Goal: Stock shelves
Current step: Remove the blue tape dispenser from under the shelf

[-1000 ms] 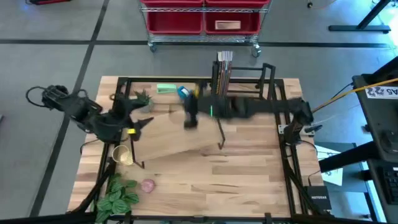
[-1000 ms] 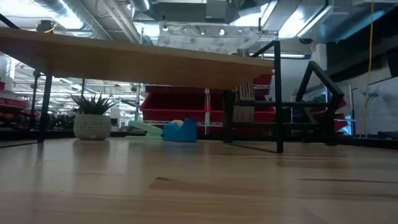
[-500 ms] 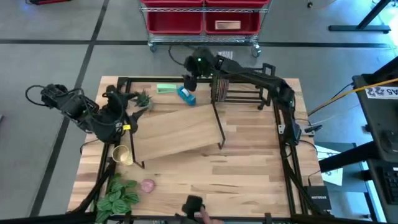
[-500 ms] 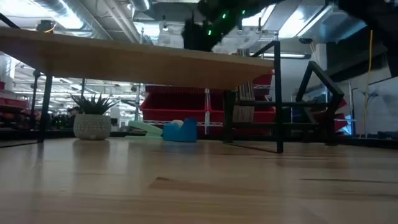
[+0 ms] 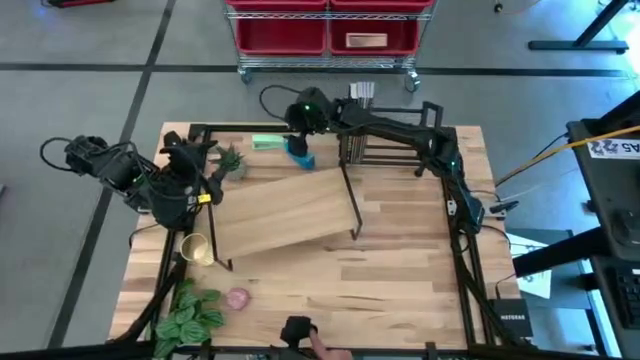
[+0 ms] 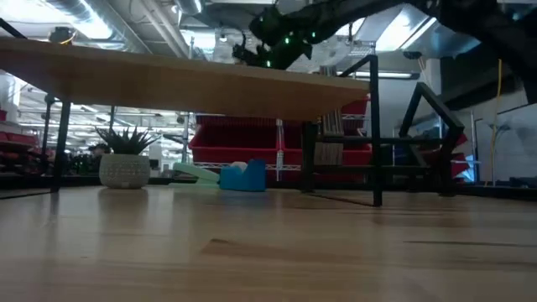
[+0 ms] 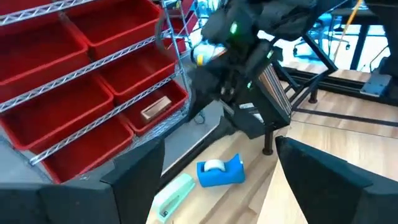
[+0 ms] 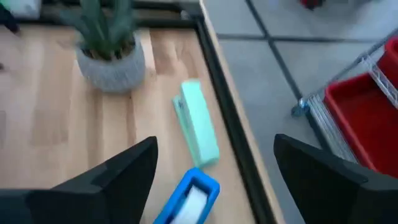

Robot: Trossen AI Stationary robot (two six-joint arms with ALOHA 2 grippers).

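Wood-topped shelf (image 5: 285, 210): blue tape dispenser (image 5: 298, 152) just behind its back edge, directly under right hand (image 5: 300, 128), fingers spread wide, empty.

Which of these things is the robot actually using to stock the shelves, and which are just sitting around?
Part of the job: wooden shelf, black book rack, blue tape dispenser, green stapler, right gripper.

Lying about: potted plant, red-bin cart, leafy plant, left gripper.

The tape dispenser (image 8: 186, 198) is blue, the stapler (image 8: 199, 130) pale mint green. The plant pot (image 8: 111, 67) is speckled grey-white. The cart bins (image 7: 93, 99) are red. The surface (image 5: 390, 290) is light striped wood.
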